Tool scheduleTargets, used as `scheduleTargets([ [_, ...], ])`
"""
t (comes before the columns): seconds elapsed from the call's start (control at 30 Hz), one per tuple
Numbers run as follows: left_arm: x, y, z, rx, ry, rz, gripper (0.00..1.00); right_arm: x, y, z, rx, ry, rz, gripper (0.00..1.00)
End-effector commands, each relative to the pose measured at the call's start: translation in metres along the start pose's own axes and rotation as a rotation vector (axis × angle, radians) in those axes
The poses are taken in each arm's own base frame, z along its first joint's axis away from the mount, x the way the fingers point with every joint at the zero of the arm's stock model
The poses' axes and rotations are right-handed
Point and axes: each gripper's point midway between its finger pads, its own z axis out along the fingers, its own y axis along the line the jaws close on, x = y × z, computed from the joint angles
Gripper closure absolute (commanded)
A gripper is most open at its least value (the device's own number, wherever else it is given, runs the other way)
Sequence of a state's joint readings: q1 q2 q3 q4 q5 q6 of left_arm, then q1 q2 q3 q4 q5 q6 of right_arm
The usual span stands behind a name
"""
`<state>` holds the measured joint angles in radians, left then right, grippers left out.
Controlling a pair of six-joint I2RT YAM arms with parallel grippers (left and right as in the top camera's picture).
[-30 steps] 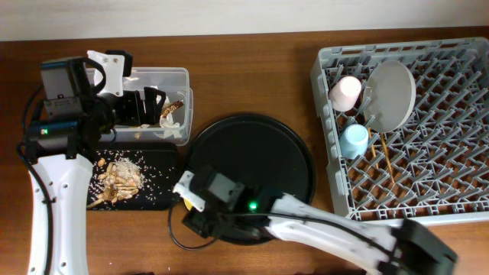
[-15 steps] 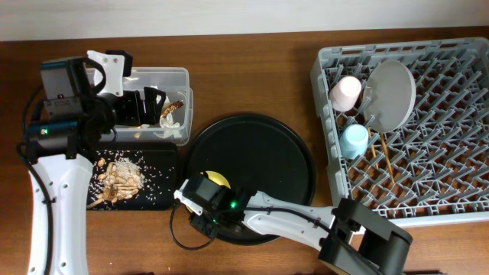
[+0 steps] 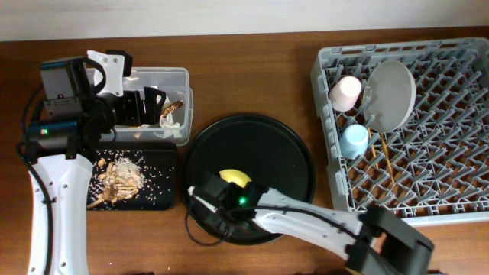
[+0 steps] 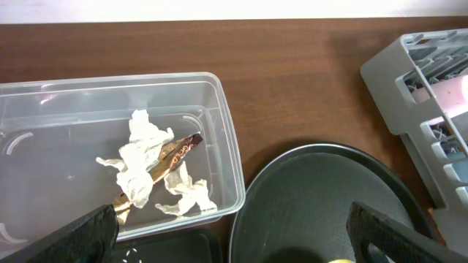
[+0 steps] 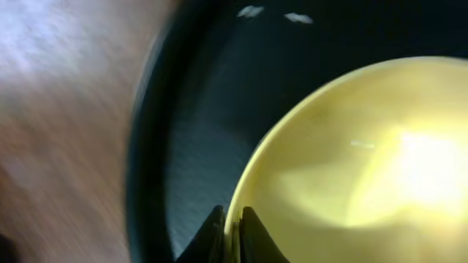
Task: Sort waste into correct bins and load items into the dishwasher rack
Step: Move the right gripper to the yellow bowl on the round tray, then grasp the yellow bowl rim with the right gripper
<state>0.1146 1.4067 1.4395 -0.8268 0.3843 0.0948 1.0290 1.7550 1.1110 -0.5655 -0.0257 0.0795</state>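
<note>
The yellow bowl (image 5: 351, 168) sits on the round black tray (image 3: 283, 149), and my right gripper (image 5: 232, 223) is shut on its rim, one finger inside and one outside. From above, the bowl (image 3: 235, 178) peeks out beyond the right gripper (image 3: 221, 200). My left gripper (image 4: 245, 234) hangs open over the clear box (image 4: 219, 131), which holds a white napkin (image 4: 142, 157) and a brown wrapper (image 4: 178, 151). Food scraps (image 3: 118, 176) lie in the shallow black tray (image 3: 164, 200). The dishwasher rack (image 3: 435, 176) holds the pink cup (image 3: 344, 93), blue cup (image 3: 354, 140) and plate (image 3: 391, 95).
Thin wooden sticks (image 3: 388, 162) lie among the rack's pegs beside the blue cup. The rack's left wall stands close to the round tray's right edge. Bare wooden table (image 3: 252, 76) shows behind the round tray. The right arm (image 3: 321, 225) stretches across the front.
My right gripper has slid right onto the round tray and closed on the bowl's rim. More of the yellow bowl shows from above. The left arm has not moved.
</note>
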Motion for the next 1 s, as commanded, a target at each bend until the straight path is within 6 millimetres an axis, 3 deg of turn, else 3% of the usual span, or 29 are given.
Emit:
scheduleTargets([
  [0.0,-0.006,0.000,-0.005,-0.006,-0.021,0.017,0.01,-0.004,-0.024,-0.022,0.099,-0.019,0.030,0.91],
  [0.13,-0.006,0.000,-0.005,-0.006,-0.021,0.017,0.01,0.009,-0.032,-0.022,0.108,0.035,0.047,0.90],
  [0.27,-0.006,0.000,-0.005,-0.005,-0.021,0.017,0.01,0.011,-0.033,-0.022,0.106,0.044,0.053,0.73],
  [0.43,-0.006,0.000,-0.005,-0.006,-0.021,0.017,0.01,0.011,-0.033,-0.022,0.106,0.044,0.053,0.71],
  [0.5,-0.006,0.000,-0.005,-0.006,-0.021,0.017,0.01,0.011,-0.033,-0.022,0.105,0.045,0.053,0.66],
  [0.6,-0.006,0.000,-0.005,-0.006,-0.021,0.017,0.01,0.011,-0.027,-0.021,0.069,0.046,0.054,0.42],
  [0.67,-0.006,0.000,-0.005,-0.006,-0.021,0.017,0.01,0.011,-0.024,-0.021,0.050,0.044,0.054,0.39],
  [0.7,-0.006,0.000,-0.005,-0.006,-0.021,0.017,0.01,0.011,-0.024,-0.021,0.050,0.044,0.054,0.24],
  [0.73,-0.006,0.000,-0.005,-0.006,-0.021,0.017,0.01,0.011,-0.023,-0.021,0.050,0.044,0.054,0.01],
  [0.87,-0.006,0.000,-0.005,-0.006,-0.021,0.017,0.01,0.011,-0.022,-0.021,0.038,0.044,0.054,0.01],
  [0.9,-0.006,0.000,-0.005,-0.006,-0.021,0.017,0.01,0.010,-0.022,-0.021,0.038,0.041,0.054,0.20],
  [0.93,-0.006,0.000,-0.005,-0.006,-0.021,0.017,0.01,0.009,-0.022,-0.021,0.038,0.037,0.054,0.47],
  [0.97,-0.006,0.000,-0.005,-0.006,-0.021,0.017,0.01,0.008,-0.022,-0.020,0.038,0.035,0.054,0.60],
])
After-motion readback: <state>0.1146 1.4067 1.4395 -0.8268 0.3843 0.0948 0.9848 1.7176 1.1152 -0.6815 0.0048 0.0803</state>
